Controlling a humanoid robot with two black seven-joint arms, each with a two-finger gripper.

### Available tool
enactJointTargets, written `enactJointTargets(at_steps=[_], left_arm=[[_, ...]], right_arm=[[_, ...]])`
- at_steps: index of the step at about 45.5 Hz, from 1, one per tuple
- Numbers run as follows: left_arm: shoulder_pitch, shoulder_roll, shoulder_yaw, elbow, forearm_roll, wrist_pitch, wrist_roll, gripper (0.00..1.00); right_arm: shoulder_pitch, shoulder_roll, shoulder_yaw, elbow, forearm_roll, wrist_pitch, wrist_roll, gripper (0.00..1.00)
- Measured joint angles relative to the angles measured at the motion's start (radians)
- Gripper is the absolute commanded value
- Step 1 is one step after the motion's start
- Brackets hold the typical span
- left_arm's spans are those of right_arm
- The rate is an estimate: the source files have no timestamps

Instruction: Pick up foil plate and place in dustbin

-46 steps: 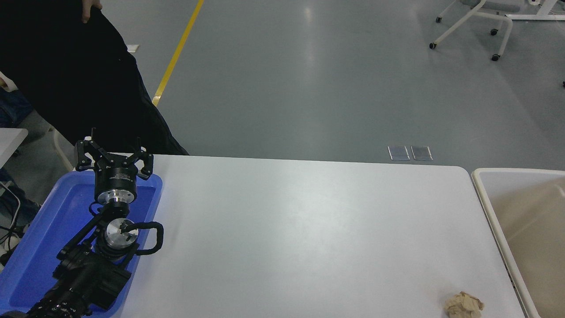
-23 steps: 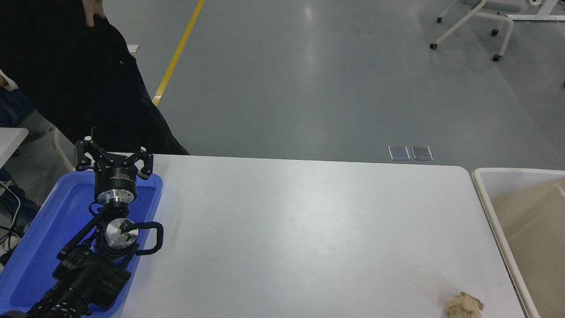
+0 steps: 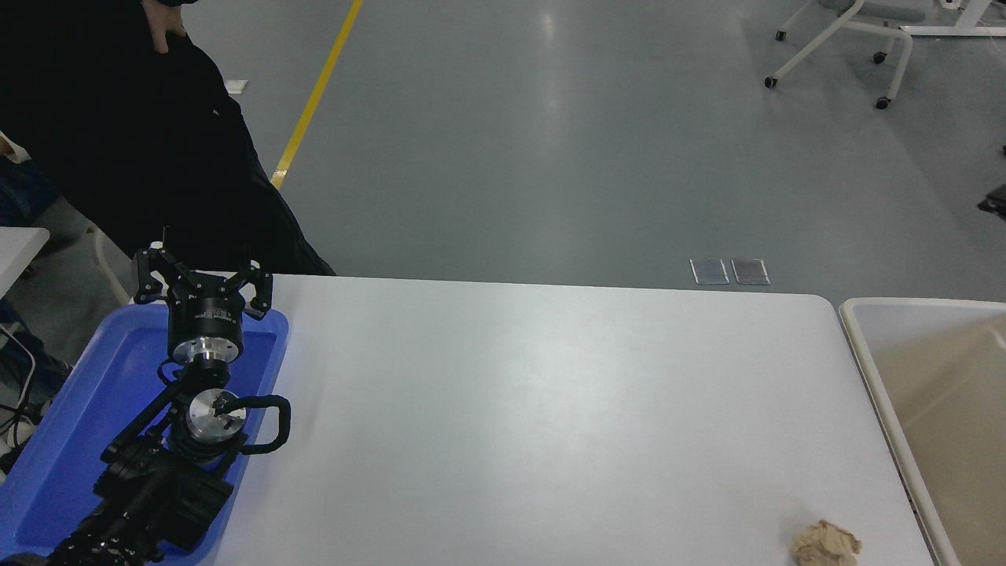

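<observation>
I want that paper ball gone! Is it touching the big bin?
Apart. In the head view, bare white table shows between the paper ball and the bin.

White table [image 3: 534, 409]: bare surface. Blue plastic tray [image 3: 71, 417]: on table's left edge. Tan paper wad [image 3: 824, 544]: near table's right front corner. Person in black clothing [image 3: 118, 134]: standing beyond far left corner. White wheeled chair [image 3: 845, 39]: on grey floor, far right. Yellow floor line [image 3: 314, 94].

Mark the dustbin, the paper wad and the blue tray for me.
dustbin [image 3: 864, 358]: head view, on its pale rim at the table's right end.
paper wad [image 3: 824, 543]: head view, middle of the tan crumple.
blue tray [image 3: 71, 409]: head view, bare floor left of the arm.
</observation>
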Motion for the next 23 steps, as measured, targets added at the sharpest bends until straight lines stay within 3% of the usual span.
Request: enactJointTargets(at_steps=[13,23], left_arm=[[0.000,0.000,0.000,0.000,0.000,0.000,0.000,0.99],[0.000,0.000,0.000,0.000,0.000,0.000,0.000,0.99]], right_arm=[[0.310,-0.002,-0.276,0.203,-0.018,-0.001,-0.002,1.00],[0.551,0.097,-0.510,0.331,-0.015,0.005,0.001,1.00]])
